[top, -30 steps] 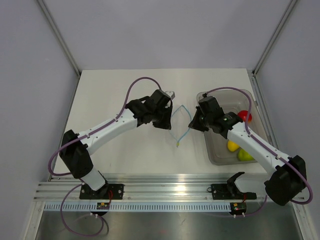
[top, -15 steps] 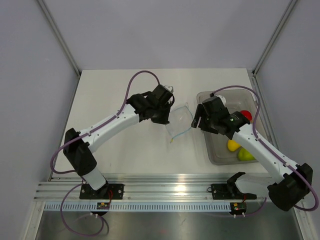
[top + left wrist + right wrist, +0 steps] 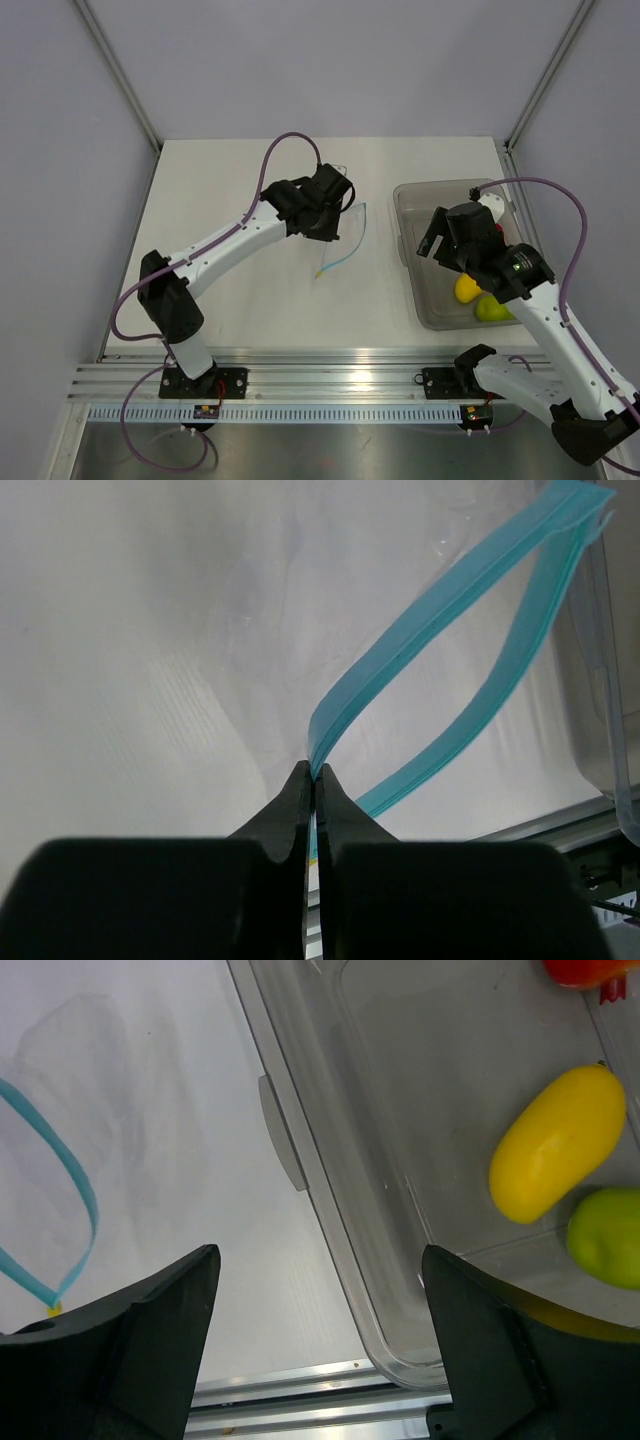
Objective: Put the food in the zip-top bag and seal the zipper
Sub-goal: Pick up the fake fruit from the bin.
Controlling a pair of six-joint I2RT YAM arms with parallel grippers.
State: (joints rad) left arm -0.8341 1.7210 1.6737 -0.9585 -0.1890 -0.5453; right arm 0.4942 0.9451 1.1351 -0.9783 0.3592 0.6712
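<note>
left gripper point(image 3: 312, 780) is pinched on the zipper point(image 3: 430, 600), holding the bag point(image 3: 347, 228) mouth agape mid-table, left of the bin point(image 3: 285, 1145), we reckon so fruit can go in. right gripper point(image 3: 318, 1255) is spread wide over the bin's left wall. yellow fruit point(image 3: 557, 1145), green fruit point(image 3: 607, 1235) and red fruit point(image 3: 585, 968) lie in the bin, none bagged yet.

Lab robot test cell, not a home or shop. Bare white tabletop point(image 3: 230, 290) boxed in by blank grey panels point(image 3: 60, 150) and aluminium corner posts point(image 3: 120, 75). Arm bases point(image 3: 195, 380) bolted to a slotted aluminium rail point(image 3: 340, 375). Purple cables point(image 3: 285, 160) run exposed, with small circuit boards point(image 3: 207, 410) at the front edge.
</note>
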